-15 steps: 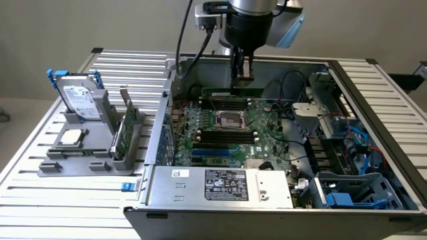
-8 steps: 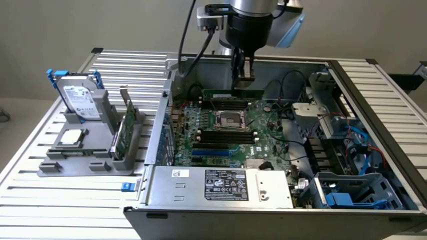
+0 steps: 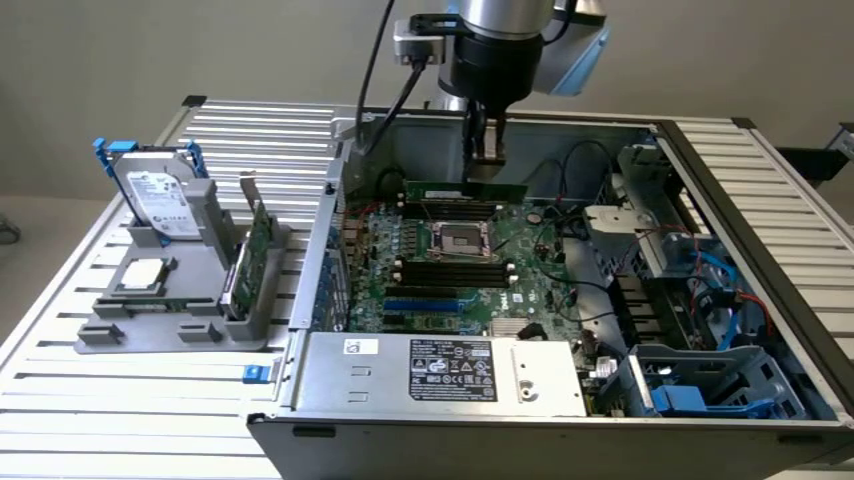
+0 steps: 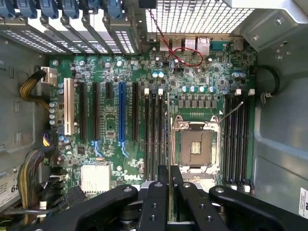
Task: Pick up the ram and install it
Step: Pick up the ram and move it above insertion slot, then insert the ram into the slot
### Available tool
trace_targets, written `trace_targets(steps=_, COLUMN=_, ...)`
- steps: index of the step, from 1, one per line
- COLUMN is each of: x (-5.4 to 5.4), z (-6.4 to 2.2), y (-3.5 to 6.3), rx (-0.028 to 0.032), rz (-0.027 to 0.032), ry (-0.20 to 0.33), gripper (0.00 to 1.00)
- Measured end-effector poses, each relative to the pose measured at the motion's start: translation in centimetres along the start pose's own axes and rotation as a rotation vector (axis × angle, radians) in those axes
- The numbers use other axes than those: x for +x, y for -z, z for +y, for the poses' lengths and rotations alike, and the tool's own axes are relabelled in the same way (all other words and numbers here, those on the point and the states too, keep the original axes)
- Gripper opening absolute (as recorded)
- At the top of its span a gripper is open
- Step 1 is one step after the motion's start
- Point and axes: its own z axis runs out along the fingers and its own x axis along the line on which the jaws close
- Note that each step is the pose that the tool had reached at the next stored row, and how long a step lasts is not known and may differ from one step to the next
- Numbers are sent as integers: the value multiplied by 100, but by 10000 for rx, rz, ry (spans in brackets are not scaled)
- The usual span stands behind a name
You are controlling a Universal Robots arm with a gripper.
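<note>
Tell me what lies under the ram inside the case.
Black memory slots beside the processor socket show under the ram. Which slot sits directly below is covered by the stick and the end effector.

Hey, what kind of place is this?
Likely a robotics lab bench for computer assembly: an open PC case on a slatted metal table, a grey fixture holding a hard drive, and a robot tool gripping a RAM stick.
</note>
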Motion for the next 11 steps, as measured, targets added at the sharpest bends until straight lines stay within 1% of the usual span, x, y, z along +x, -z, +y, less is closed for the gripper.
trace_targets(steps=2, x=-2, z=0, y=-3, rx=0, rz=-4, ry=-94, gripper=15)
trace_targets(steps=11, x=-2, z=0, y=-3, rx=0, rz=-4, ry=-94, gripper=15)
